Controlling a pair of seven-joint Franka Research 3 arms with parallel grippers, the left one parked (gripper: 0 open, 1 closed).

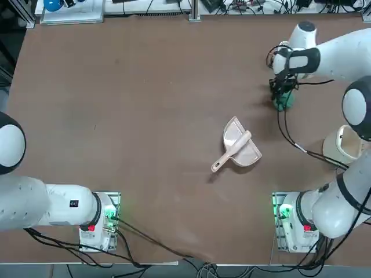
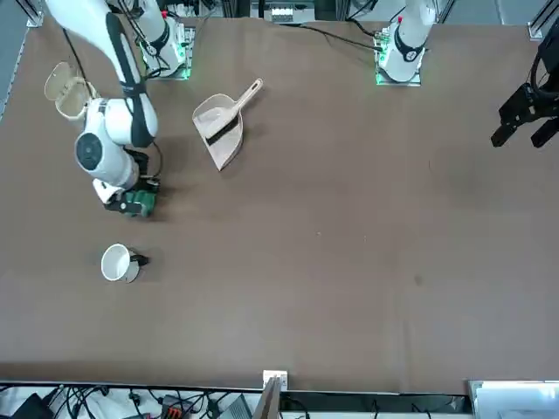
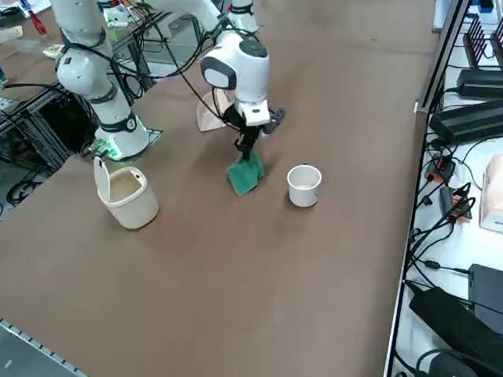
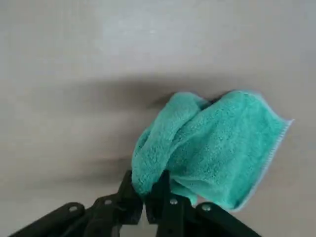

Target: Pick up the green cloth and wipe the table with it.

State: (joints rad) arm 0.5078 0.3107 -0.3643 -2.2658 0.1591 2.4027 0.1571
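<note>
Your right gripper point(image 4: 144, 197) has its 2 fingers closed on a fold of the green cloth point(image 4: 207, 148), which hangs below them, low over the table point(image 1: 145, 116). Lower until the cloth lies flat, then sweep with light pressure. Keep away from the white cup point(image 3: 304, 185) beside it and the beige dustpan point(image 1: 239, 146) nearby.

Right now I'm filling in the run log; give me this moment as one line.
phase: cloth grasped | right gripper: shut on green cloth | cloth: hanging, low end near table | nearby: white cup
</note>
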